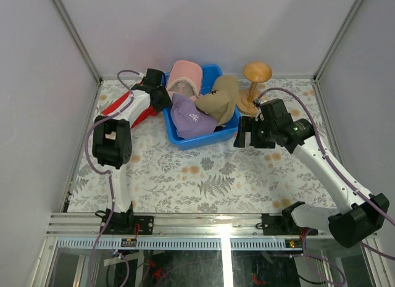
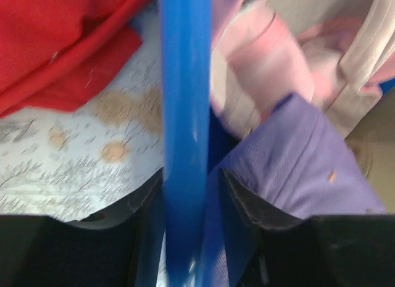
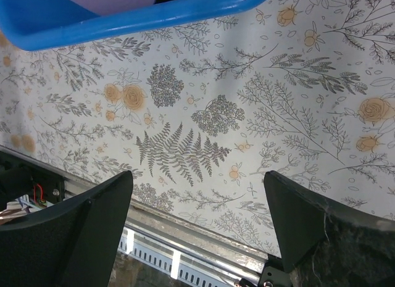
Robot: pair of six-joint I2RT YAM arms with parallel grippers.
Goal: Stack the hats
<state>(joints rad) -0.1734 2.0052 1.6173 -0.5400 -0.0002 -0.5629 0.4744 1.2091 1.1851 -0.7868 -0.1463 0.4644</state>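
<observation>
Hats in blue bin (image 1: 203,141): pink hat (image 1: 185,74) at back, purple hat (image 1: 191,117) in front, tan hat (image 1: 222,95) at right. Left gripper (image 2: 187,188) partly open and opening at the bin's left wall, beside red cloth (image 2: 62,40). Right gripper (image 3: 197,200) spread wide, empty, above table (image 1: 203,176) just off the bin's right corner.

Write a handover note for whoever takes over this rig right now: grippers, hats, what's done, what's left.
Left gripper: partly open and opening at the left wall of the blue bin, one finger on either side.
Right gripper: open and empty, over the table by the bin's right end.
Hats: pink cap, purple cap and tan cap lie loose in the bin, overlapping but not nested. No fourth cap shows.
Done: nothing stacked yet.
Left: nest the caps into one stack.
</observation>
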